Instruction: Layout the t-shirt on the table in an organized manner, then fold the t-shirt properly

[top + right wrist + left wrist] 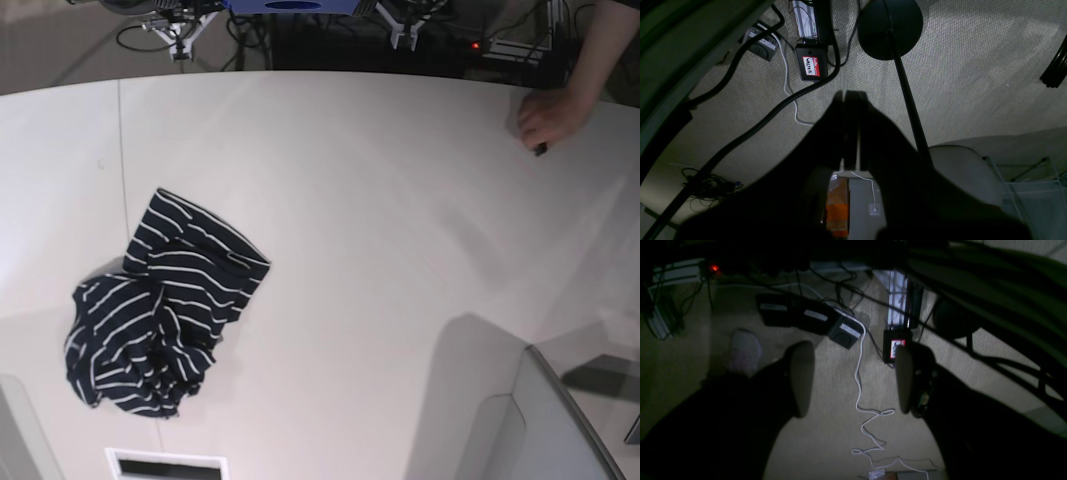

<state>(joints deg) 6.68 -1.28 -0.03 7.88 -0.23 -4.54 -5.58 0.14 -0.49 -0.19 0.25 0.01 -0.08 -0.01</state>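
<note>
On the white table, large and mostly bare, the t-shirt lies crumpled in a heap at the near left, sleeves and hem lost in the folds. A person's hand rests at the far right edge. Both grippers show from above, beyond the table's far edge; both wrist cameras look down at the carpet floor. The left gripper stands half open and empty, the right gripper is pressed together. To begin well, I think one should take two separate edges and spread them apart.
</note>
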